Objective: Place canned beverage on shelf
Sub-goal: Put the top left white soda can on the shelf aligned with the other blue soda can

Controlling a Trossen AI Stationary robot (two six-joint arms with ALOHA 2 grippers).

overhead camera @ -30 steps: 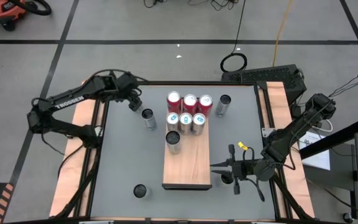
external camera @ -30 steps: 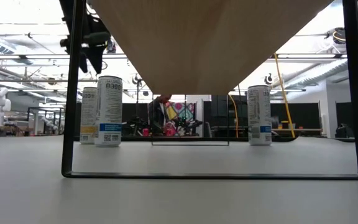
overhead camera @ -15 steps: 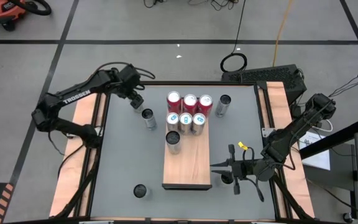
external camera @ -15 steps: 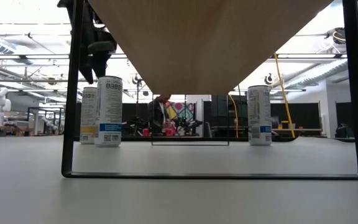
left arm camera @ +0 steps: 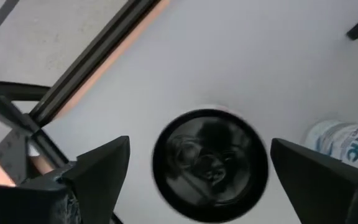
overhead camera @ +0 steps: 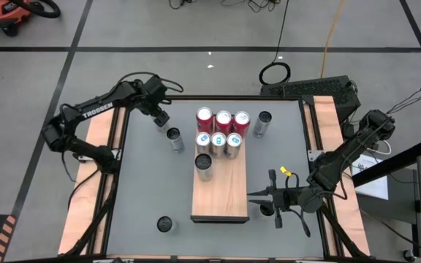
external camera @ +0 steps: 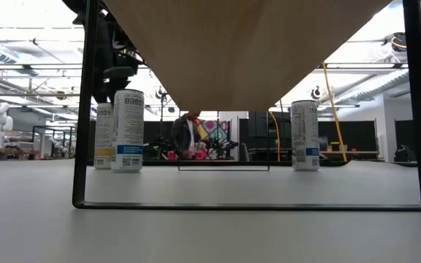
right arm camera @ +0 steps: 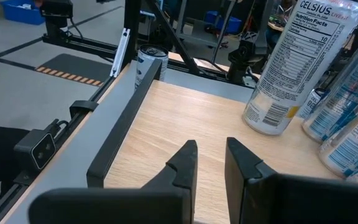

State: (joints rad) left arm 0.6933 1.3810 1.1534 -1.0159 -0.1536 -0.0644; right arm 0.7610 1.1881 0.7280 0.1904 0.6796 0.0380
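A grey worktop is carrying a long light-brown wooden shelf with a dark rim, lying along the middle. Seven cans are standing on the far end of the shelf: three red-topped cans in the far row, three silver cans with blue-marked tops just in front of them, and one dark-topped silver can alone, nearer the middle and toward the left. The near half of the shelf is lying bare. Five more cans are standing on the worktop itself: two just left of the shelf's far end, one just right of it, a dark-topped one near the front left, and one under the right hand. The left hand is hanging over the far left of the worktop, just beside and above the left-hand can, its fingers spread wide with nothing between them; in its wrist view, the can's dark top is sitting below the gap. The right hand is waiting by the shelf's near right edge, its fingers pressed nearly together and holding nothing, pointing across the wooden board toward the left. In the low view, a person is standing far off in the room behind.
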